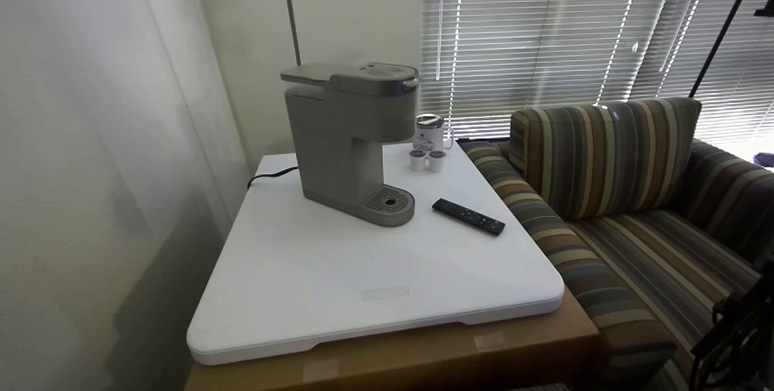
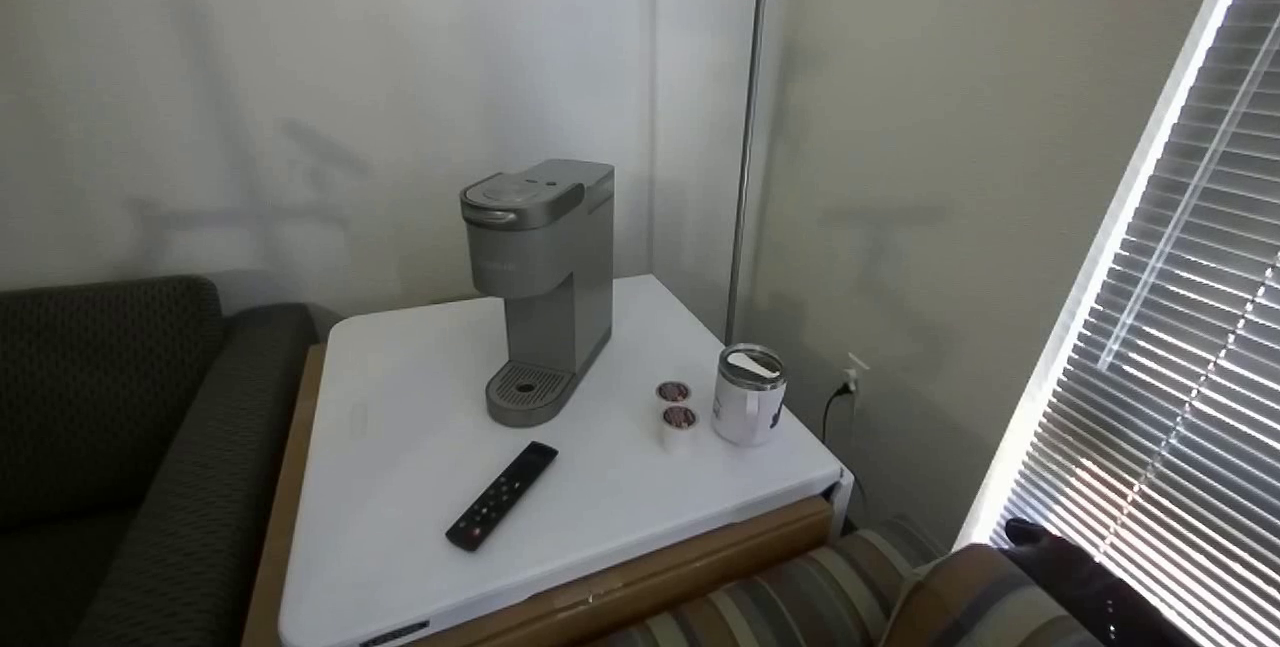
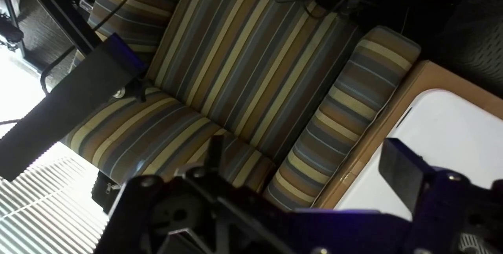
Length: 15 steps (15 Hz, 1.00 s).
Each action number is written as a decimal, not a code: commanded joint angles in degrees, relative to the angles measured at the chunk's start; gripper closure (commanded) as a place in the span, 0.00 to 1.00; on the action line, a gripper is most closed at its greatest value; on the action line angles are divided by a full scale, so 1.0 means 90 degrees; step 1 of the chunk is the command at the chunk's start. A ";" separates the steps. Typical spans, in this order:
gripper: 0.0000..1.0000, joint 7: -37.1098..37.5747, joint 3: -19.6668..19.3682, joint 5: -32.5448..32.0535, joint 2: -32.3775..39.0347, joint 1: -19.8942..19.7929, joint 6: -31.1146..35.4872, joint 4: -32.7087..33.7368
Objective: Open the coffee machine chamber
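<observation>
– gripper [image 3: 304,158], nearest the lens in the wrist view: how does it stand?
– wide, its fingers [image 3: 401,175] well apart, a striped armchair [image 3: 243,69] showing beyond them
– and the coffee machine [image 1: 329,143]?
– upright on the white tabletop [image 1: 272,270] in both exterior views, the chamber [image 1: 376,74] closed flat on its top, a black remote [image 1: 468,217] near the machine and pods [image 1: 417,161] just beside a mug [image 1: 430,132]

Daylight is entering through the blinds [image 1: 514,34], and soft shadows are falling across the wall [image 2: 320,57] in an exterior view. Glare is burning out 2 patches at the wrist view's left; its upper right is lying dark.
</observation>
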 commanded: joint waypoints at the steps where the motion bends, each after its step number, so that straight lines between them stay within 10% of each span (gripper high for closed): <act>1: 0.00 -0.0327 -0.0010 -0.0034 0.0308 0.0191 -0.0303 0.0292; 15: 0.00 -0.1834 0.0197 -0.0438 0.1875 0.0669 -0.0445 0.1371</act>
